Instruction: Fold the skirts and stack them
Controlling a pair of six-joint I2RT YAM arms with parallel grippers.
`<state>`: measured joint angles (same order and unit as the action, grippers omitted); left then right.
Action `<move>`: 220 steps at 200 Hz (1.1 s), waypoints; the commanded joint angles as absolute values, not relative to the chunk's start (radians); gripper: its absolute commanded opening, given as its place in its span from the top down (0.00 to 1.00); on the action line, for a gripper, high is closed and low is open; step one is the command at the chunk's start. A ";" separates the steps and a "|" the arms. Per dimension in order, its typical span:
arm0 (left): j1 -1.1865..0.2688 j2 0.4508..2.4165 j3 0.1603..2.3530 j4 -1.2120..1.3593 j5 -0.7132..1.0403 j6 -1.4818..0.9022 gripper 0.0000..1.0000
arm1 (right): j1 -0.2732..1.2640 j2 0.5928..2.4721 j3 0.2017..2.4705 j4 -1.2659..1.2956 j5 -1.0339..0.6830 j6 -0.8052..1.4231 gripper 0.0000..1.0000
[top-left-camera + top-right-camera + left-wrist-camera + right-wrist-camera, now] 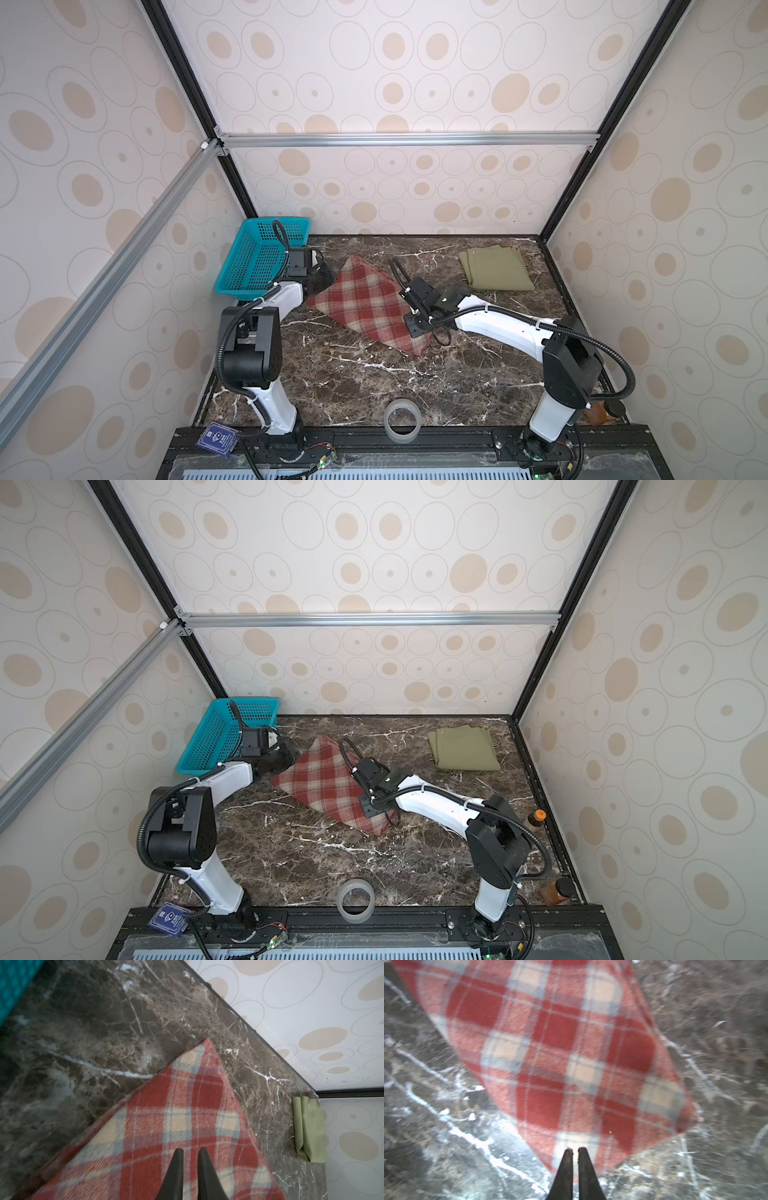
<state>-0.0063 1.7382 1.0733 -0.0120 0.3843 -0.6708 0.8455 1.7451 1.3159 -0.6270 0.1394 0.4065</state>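
at the near end of the plaid skirt (365, 303) the right gripper (574, 1149) is held nearly closed; at its far-left edge the left gripper (190, 1150) likewise. a grip cannot be confirmed. the olive skirt (494, 268) is laid folded beyond, to the plaid's far right, nearer the right gripper.

My left arm (286, 297) reaches toward twelve o'clock and my right arm (498, 322) toward ten. My left gripper (191, 1149) and right gripper (575, 1148) angle downward, fingers nearly together (a thin slit shows in each pair).
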 commanded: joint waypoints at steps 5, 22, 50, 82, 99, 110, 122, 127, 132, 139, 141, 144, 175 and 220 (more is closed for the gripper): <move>0.020 1.711 0.999 0.000 0.380 -0.685 0.85 | 0.857 1.733 1.266 -0.601 0.089 0.463 0.91; 0.036 1.696 0.954 0.023 0.369 -0.687 0.85 | 0.859 1.724 1.235 -0.584 0.079 0.476 0.91; 0.050 1.695 0.923 0.049 0.361 -0.692 0.85 | 0.859 1.724 1.197 -0.568 0.052 0.491 0.92; 0.064 1.719 0.927 0.053 0.351 -0.683 0.86 | 0.863 1.727 1.149 -0.555 0.043 0.516 0.92; 0.072 1.730 0.923 0.052 0.350 -0.683 0.86 | 0.861 1.731 1.122 -0.547 0.042 0.527 0.92; 0.077 1.733 0.916 0.057 0.345 -0.684 0.86 | 0.863 1.736 1.108 -0.548 0.040 0.535 0.93; 0.080 1.733 0.908 0.060 0.344 -0.685 0.86 | 0.862 1.738 1.089 -0.546 0.037 0.541 0.93; 0.082 1.733 0.904 0.060 0.341 -0.686 0.86 | 0.861 1.738 1.081 -0.548 0.035 0.544 0.94; 0.084 1.732 0.901 0.061 0.339 -0.685 0.87 | 0.862 1.737 1.075 -0.549 0.033 0.545 0.94; 0.085 1.731 0.898 0.058 0.334 -0.684 0.87 | 0.863 1.736 1.067 -0.554 0.032 0.545 0.94; 0.087 1.730 0.897 0.057 0.332 -0.685 0.87 | 0.863 1.735 1.063 -0.554 0.032 0.546 0.94; 0.086 1.729 0.895 0.058 0.332 -0.685 0.87 | 0.863 1.734 1.059 -0.555 0.031 0.546 0.94; 0.089 1.724 0.882 0.043 0.319 -0.686 0.87 | 0.862 1.718 1.024 -0.572 0.034 0.549 0.94; 0.087 1.672 0.805 0.039 0.336 -0.708 0.87 | 0.862 1.674 1.006 -0.617 0.066 0.544 0.94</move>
